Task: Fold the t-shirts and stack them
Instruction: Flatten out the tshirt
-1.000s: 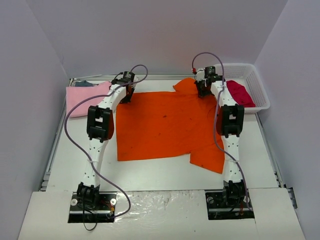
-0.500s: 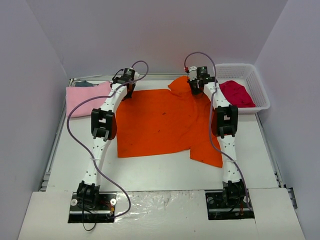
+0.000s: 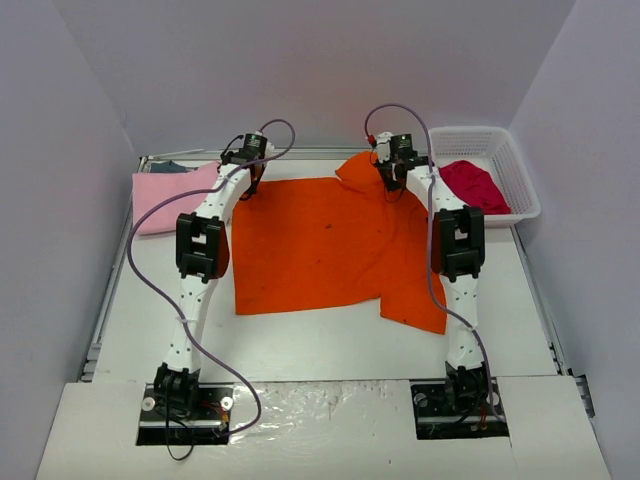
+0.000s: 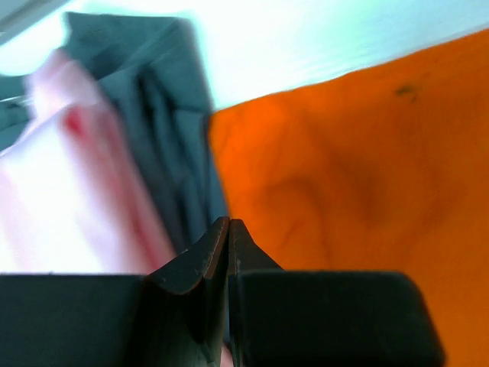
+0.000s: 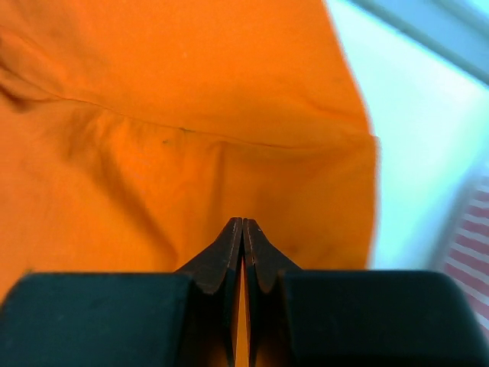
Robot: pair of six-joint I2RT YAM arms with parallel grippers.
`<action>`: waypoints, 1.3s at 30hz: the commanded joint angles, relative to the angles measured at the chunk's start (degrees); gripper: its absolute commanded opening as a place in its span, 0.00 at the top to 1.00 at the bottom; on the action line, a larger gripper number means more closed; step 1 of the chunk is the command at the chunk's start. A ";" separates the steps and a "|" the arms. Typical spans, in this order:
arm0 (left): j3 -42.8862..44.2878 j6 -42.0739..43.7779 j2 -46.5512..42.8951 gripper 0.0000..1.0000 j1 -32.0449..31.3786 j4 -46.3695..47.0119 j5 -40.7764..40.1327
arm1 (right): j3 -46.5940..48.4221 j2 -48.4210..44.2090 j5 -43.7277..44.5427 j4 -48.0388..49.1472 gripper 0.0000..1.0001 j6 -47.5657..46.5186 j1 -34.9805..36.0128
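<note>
- While both arms reach toward the top of the overhead frame, the orange t-shirt [image 3: 320,245] lies spread across the centre of the desk [image 3: 320,345]. It lies mostly flat, with one flap trailing toward the lower right of the cloth.
- Left tool [image 3: 247,188]: it sits at the upper left corner of the orange cloth. In the wrist view its jaws [image 4: 228,223] are pressed fully together right at that corner. No cloth is pinched between them; the closed jaws are above the cloth.
- Right tool [image 3: 392,180]: it sits at the upper right of the shirt, where the fabric bunches and lifts. Its wrist view shows the jaws [image 5: 242,223] closed, with a thin orange sliver between them. This tool is not holding the shirt.
- Reason for the closed jaws: keeping them shut lets the arms smooth the fabric flat without gripping it. Judged from the layout, the current step is flattening or positioning before the first fold.
- Pink t-shirt [image 3: 165,195]: it rests folded at the upper left of the frame, with a dark blue-grey t-shirt [image 4: 164,138] beneath or behind it. This is probably the stack location.
- Crimson t-shirt [image 3: 475,185]: it lies crumpled in the white basket [image 3: 522,172] at the upper right, not yet folded.
- Caution: uneven pull could drag the trailing flap under the body of the shirt.
</note>
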 commanded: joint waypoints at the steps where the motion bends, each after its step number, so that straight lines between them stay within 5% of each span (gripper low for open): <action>1: -2.68 0.52 -14.13 0.98 -0.21 1.35 -3.33 | -3.56 -11.32 3.15 5.67 1.00 -0.99 0.57; 5: -10.58 -0.36 -23.70 0.98 -0.65 -0.84 -1.94 | -8.57 -14.92 2.89 4.10 1.00 -1.86 0.75; 11: -36.49 10.26 -43.54 0.98 -3.98 -0.59 8.97 | -19.36 -22.98 -1.24 -5.66 0.99 -7.40 1.01; 15: -59.60 18.87 -55.08 0.98 -10.39 6.85 7.22 | -32.72 -34.50 -5.98 -9.96 0.78 -10.92 0.75; 20: -83.42 22.58 -63.09 0.98 -19.97 15.93 1.32 | -46.95 -47.51 -6.69 -13.22 0.71 -12.42 0.22; 27: -94.17 22.49 -59.59 0.96 -24.56 22.35 0.01 | -54.27 -53.69 -6.08 -13.32 0.70 -10.40 -0.92; 39: -95.77 18.71 -61.86 0.93 -25.53 19.03 4.75 | -56.39 -52.81 -7.48 -12.79 0.67 -8.46 -4.17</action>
